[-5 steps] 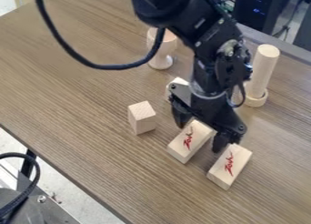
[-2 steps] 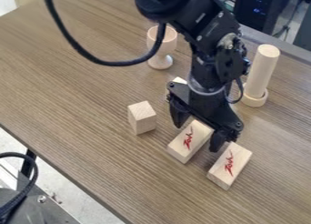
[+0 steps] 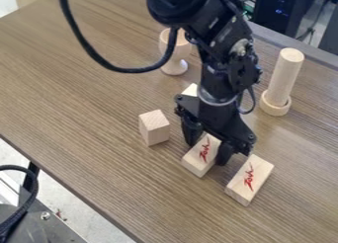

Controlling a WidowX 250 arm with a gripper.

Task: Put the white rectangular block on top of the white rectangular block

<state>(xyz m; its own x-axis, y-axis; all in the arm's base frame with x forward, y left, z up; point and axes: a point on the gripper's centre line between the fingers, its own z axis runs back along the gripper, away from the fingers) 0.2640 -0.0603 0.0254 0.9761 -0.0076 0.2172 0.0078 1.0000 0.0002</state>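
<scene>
The black gripper [image 3: 207, 147] hangs low over the left of two lettered blocks, its fingers closed in on the block's two long sides. This pale rectangular block [image 3: 199, 158] lies flat on the table with red writing on top; its upper right part is hidden by the right finger. A second pale rectangular block [image 3: 249, 180], also with red writing, lies flat to the right, apart from the first and roughly parallel to it.
A small plain block [image 3: 153, 128] stands left of the gripper on the wooden table [image 3: 86, 103]. Another block [image 3: 190, 90] is partly hidden behind the arm. A wooden goblet [image 3: 175, 66] stands at the back, and a cylinder on a round base [image 3: 284, 81] at the right.
The gripper has shifted left and a little lower, and its fingers have come closer together around the left lettered block. The blocks have not moved.
</scene>
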